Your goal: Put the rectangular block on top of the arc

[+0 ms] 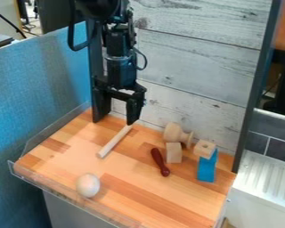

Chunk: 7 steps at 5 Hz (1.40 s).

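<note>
Pale, orange-brown wood in glued strips forms the small tabletop (133, 180), edged with a clear plastic rim (67, 191). Seven loose things lie or stand on it. Two are light wooden blocks: the plain rectangular block (174, 152), smooth and straight-sided, right of the middle near the back, and a stubby block with a round hole (205, 148), farther right. One blue arc (206, 171) stands upright at the right; the holed block overlaps its upper end, though whether it rests there is hard to tell. The rectangular block is apart from the arc, to its left.

One turned wooden piece (176, 133), flared and waisted, lies just behind the rectangular block. One glossy, dark red handle (160, 161), slim and swelling along its length, lies to the block's left. One straight, pale wooden rod (114, 141) slants across the back left, and one cream, ball-shaped object (87, 185) sits near the front left.

A black gripper (116, 121) hangs over the back left, its two fingers spread wide with nothing between them, one tip near the rod's upper end. Behind is a wall of whitewashed, grained planks (192, 58); at left, a blue, cloth-like panel (38, 89).
</note>
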### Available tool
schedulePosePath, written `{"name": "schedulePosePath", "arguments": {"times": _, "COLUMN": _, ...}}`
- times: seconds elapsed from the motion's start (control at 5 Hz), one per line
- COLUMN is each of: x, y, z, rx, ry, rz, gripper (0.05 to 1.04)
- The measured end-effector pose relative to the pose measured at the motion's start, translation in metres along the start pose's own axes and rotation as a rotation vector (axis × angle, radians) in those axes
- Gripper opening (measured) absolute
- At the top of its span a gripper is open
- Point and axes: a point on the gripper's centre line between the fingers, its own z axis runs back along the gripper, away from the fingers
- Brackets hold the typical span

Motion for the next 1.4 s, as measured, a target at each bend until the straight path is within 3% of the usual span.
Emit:
{"name": "schedulePosePath", "arguments": {"times": 0.2, "x": -0.002, "y": -0.001, "z": -0.012, "rx": -0.012, "ry": 0.032, "rz": 0.001, "gripper": 1.001}}
{"name": "schedulePosePath", "arguments": {"times": 0.4, "x": 0.011, "y": -0.008, "z": -0.033, "rx": 0.002, "ry": 0.012, "rz": 0.039, "gripper": 1.001}}
{"name": "schedulePosePath", "arguments": {"times": 0.6, "x": 0.029, "y": -0.015, "z": -0.048, "rx": 0.012, "ry": 0.02, "rz": 0.072, "gripper": 1.001}}
{"name": "schedulePosePath", "arguments": {"times": 0.8, "x": 0.045, "y": -0.02, "z": -0.068, "rx": -0.011, "ry": 0.049, "rz": 0.143, "gripper": 1.001}}
{"name": "schedulePosePath", "arguments": {"times": 1.0, "x": 0.061, "y": -0.031, "z": -0.071, "rx": -0.052, "ry": 0.038, "rz": 0.205, "gripper": 1.001}}
{"name": "schedulePosePath", "arguments": {"times": 1.2, "x": 0.071, "y": -0.038, "z": -0.075, "rx": -0.11, "ry": 0.066, "rz": 0.296, "gripper": 1.001}}
{"name": "schedulePosePath", "arguments": {"times": 1.4, "x": 0.074, "y": -0.038, "z": -0.073, "rx": -0.111, "ry": 0.061, "rz": 0.347, "gripper": 1.001}}
